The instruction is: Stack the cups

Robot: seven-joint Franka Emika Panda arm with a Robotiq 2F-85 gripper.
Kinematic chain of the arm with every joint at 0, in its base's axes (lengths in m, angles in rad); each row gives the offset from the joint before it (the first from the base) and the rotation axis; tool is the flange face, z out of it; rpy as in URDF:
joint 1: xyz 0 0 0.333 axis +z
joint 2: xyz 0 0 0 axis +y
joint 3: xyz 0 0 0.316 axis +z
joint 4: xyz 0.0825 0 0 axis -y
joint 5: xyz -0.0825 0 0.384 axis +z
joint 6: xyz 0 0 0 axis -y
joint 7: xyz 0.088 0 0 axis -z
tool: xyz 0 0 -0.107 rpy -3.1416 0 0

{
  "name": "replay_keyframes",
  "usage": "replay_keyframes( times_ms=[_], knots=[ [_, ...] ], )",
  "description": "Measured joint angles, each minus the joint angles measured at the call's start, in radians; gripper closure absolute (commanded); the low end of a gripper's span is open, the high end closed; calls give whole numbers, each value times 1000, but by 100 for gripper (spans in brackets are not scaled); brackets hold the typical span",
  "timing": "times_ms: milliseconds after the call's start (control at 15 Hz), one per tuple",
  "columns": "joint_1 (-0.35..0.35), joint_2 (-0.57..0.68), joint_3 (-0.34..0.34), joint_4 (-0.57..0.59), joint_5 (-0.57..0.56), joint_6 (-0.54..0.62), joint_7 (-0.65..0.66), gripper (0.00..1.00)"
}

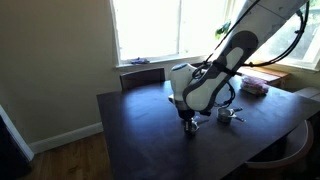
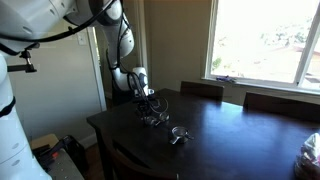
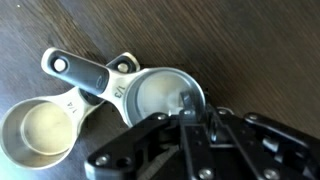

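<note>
Though partly hidden, the jaws stand narrow, apparently pinching the rim of a silver cup [image 3: 155, 95].

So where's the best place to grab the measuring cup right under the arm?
I'd pinch the cup by its rim, opposite its handle, coming straight down. It sits mouth up, the thin wall fits between the jaws, and the other cup crowds the handle side.

The cups [image 3: 150, 95] are shiny silver, the table [image 3: 250, 40] dark brown with wood grain, the hand [image 3: 196, 116] black.
</note>
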Motion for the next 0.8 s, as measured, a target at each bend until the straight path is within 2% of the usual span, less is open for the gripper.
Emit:
replay_keyframes(
  times_ms=[333,800],
  knots=[
    [0,1,0,3,3,-1,0,92],
    [2,-12,-4,-21,4,6,17,94]
  ],
)
